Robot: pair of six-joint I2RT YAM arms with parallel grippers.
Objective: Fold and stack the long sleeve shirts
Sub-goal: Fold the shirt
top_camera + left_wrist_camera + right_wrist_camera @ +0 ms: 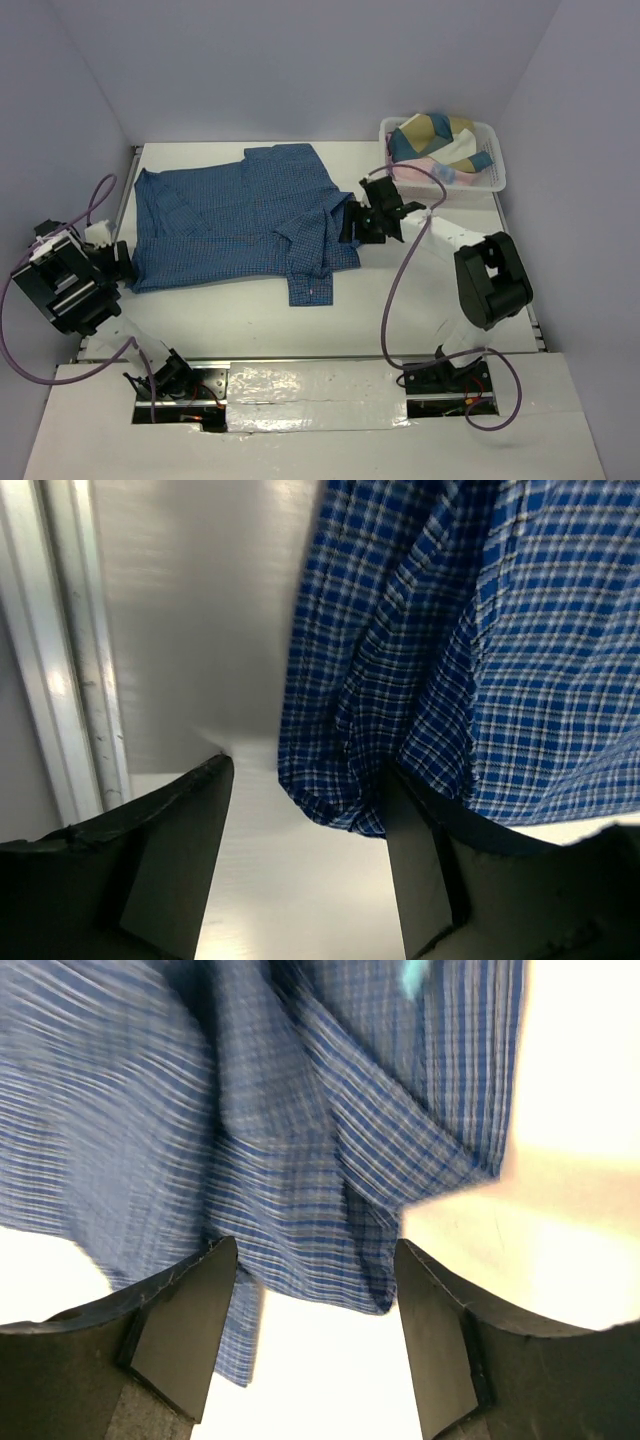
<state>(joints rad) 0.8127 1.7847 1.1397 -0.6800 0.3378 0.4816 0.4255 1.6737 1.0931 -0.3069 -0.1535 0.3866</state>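
Observation:
A blue fine-checked long sleeve shirt lies spread on the white table, partly folded, with a sleeve end hanging toward the front at its right. My left gripper is open at the shirt's left lower edge; in the left wrist view a rolled fold of the shirt lies just beyond the tips. My right gripper is open at the shirt's right edge; in the right wrist view the cloth edge lies between and beyond the tips, not pinched.
A white basket at the back right holds more bundled garments in teal, tan and pink. A metal rail runs along the table's left edge. Grey walls enclose the table on three sides.

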